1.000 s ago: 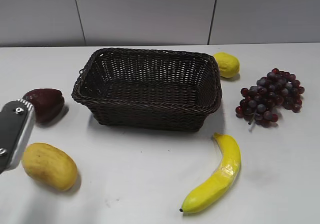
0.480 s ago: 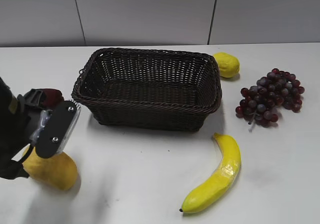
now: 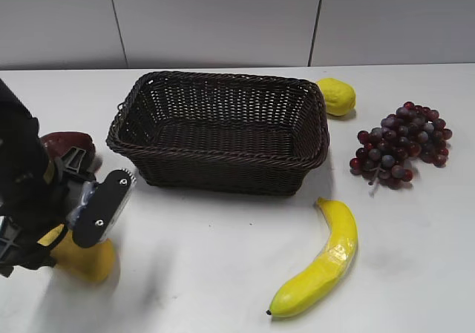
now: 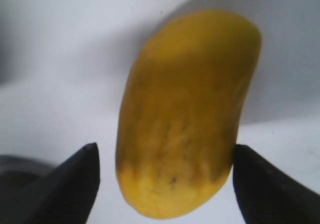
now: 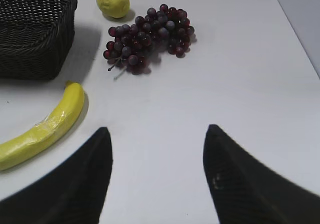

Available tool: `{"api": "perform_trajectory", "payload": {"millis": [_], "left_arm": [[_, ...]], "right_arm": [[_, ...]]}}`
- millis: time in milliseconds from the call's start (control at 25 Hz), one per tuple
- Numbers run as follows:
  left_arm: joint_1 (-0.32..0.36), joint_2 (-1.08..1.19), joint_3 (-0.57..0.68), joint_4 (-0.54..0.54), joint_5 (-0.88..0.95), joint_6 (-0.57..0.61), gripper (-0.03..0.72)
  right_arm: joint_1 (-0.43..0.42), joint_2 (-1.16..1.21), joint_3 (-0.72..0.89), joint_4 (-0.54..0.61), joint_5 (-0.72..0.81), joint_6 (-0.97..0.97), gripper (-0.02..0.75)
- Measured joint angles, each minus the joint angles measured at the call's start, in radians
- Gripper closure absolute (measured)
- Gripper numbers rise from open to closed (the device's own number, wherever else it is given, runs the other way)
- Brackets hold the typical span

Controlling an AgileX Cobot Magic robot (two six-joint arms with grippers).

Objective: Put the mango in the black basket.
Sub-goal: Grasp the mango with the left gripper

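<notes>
Straddling the mango [image 4: 185, 114] at lower left, left fingers [image 4: 75, 184] wide; right fingers [image 5: 70, 184] wide, holding nothing.

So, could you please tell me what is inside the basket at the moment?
Nothing shows inside the basket: only bare wicker floor. Its near wall hides the front strip of floor. The mango lies outside on the table, between the left gripper's open jaws.

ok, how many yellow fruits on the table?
3: mango front left between the left claw tips, banana front right, lemon behind the basket's right corner.
</notes>
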Motion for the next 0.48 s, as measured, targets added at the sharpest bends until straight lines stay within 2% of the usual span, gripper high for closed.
{"api": "perform_trajectory", "payload": {"millis": [360, 480], "left_arm": [[0.0, 0.082, -0.001, 0.022, -0.015, 0.0, 0.069], [0.0, 0.088, -0.001, 0.034, -0.016, 0.0, 0.104]], "right_arm": [[0.0, 0.0, 0.0, 0.0, 0.0, 0.0, 0.289], [0.0, 0.0, 0.0, 0.0, 0.0, 0.0, 0.289]]}}
